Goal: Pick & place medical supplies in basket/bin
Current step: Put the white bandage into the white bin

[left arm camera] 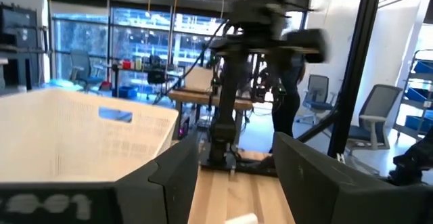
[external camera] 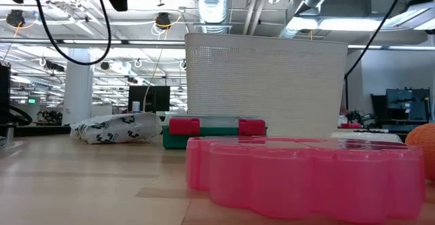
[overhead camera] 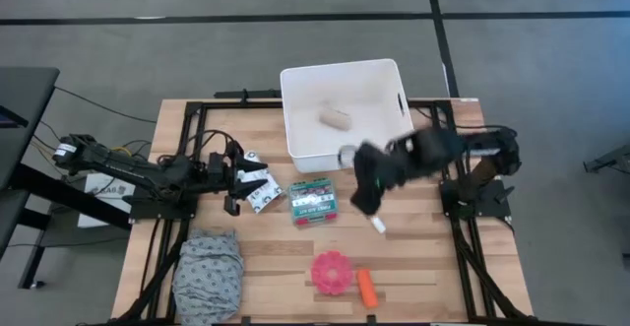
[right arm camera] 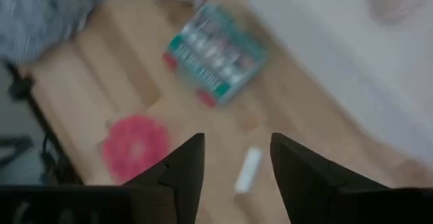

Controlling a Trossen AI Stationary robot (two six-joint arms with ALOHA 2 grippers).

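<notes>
White bin (overhead camera: 295, 119) holds beige roll (overhead camera: 335, 118); beside it green-and-red box (overhead camera: 312, 201), white packet (overhead camera: 260, 188), pink disc (overhead camera: 332, 272), orange tube (overhead camera: 366, 287).

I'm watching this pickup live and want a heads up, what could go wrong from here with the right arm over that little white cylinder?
The tiny white cylinder lies flat and is very slim, so the right gripper, with open fingers above it, might pinch off-centre and roll it away.

The green-and-red box sits close by; the arm might nudge it on descent.

The white tub has tall walls, so a low carry might clip its rim.
</notes>
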